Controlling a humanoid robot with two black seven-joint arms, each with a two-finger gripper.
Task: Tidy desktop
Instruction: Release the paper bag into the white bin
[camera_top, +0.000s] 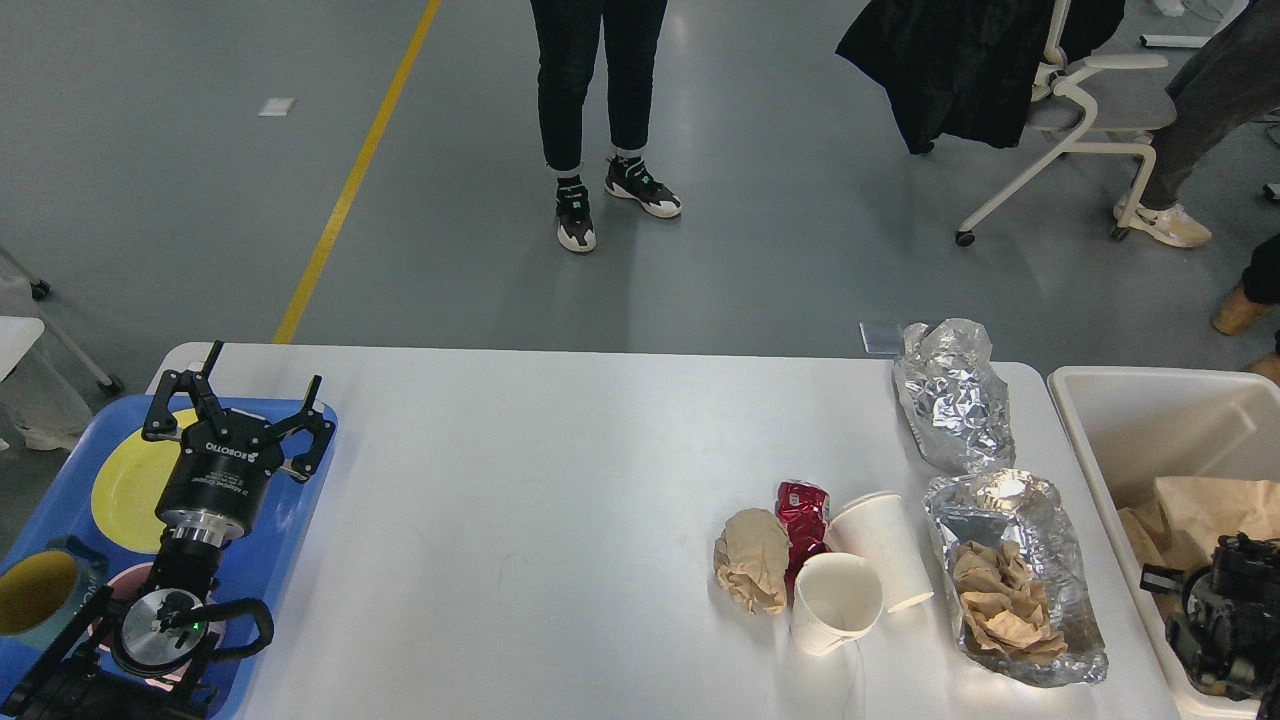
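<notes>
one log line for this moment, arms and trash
left gripper open over tray | right gripper unclear, over bin | cups, foil on desktop

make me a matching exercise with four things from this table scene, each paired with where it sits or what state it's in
Things:
1. yellow plate
2. crumpled brown paper ball
3. white paper cups
4. left gripper

Places or states:
A. one upright, one lying on its side on the desktop
B. open, above the blue tray
C. on the blue tray
D. just left of the crushed red can

Pairs: 1-C, 2-D, 3-A, 4-B
</notes>
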